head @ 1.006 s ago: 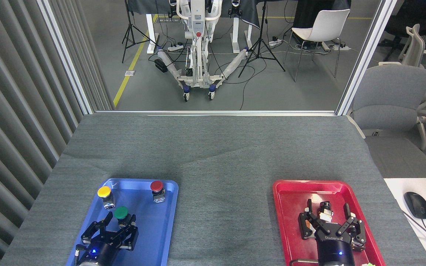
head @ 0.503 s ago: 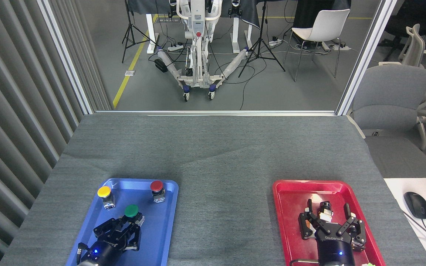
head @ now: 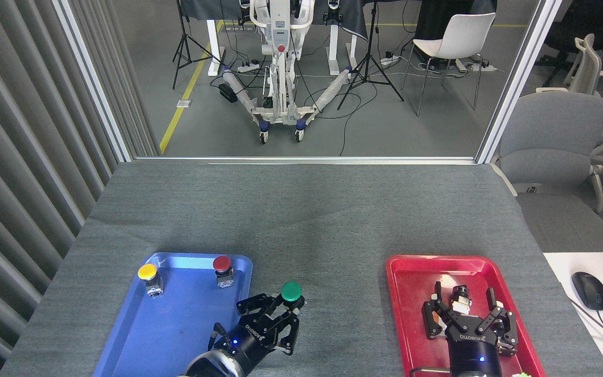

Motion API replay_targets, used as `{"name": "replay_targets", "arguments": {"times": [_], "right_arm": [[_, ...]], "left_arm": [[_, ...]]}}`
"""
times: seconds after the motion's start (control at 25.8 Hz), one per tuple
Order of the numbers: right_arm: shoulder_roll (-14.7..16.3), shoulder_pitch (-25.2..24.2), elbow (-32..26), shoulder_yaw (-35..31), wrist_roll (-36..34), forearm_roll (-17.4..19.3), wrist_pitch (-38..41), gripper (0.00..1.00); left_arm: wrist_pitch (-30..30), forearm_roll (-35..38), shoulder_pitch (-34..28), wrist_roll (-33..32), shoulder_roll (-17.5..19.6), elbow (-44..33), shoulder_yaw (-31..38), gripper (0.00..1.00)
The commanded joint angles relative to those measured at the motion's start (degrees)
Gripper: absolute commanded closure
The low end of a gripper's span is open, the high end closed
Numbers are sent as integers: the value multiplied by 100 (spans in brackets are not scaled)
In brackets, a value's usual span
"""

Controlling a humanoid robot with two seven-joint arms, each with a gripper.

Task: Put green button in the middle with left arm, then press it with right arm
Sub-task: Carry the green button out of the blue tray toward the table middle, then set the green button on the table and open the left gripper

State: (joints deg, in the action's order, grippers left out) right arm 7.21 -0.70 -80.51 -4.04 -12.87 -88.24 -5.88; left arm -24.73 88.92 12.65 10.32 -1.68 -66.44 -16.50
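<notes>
Grey woven tabletop [head: 301,209]; left tool [head: 280,314] clamped on green button [head: 291,291] — right tool [head: 466,303] spread apart above red tray [head: 411,272].

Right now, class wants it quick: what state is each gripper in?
Left gripper: shut on the green button, past the blue tray.
Right gripper: open, holding nothing, over the red tray.

Green button [head: 291,291] base behind left gripper [head: 279,317]

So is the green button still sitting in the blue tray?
No, the left gripper holds the green button over grey cloth, right of the blue tray.
</notes>
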Motion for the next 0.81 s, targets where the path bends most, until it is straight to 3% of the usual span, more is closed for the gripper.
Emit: {"name": "replay_targets", "arguments": {"times": [0.0, 0.23, 0.7, 0.77], "right_arm": [[0, 0, 0, 0, -5, 0, -1, 0], [0, 0, 0, 0, -5, 0, -9, 0], [0, 0, 0, 0, -5, 0, -9, 0], [0, 0, 0, 0, -5, 0, -1, 0]], "left_arm": [[442, 591, 167, 119, -552, 465, -380, 100], [1611, 574, 361, 444, -614, 1090, -1251, 100], [1682, 372, 466, 470, -605, 1485, -1224, 98], [1708, 345, 475, 488, -605, 1494, -1224, 87]]}}
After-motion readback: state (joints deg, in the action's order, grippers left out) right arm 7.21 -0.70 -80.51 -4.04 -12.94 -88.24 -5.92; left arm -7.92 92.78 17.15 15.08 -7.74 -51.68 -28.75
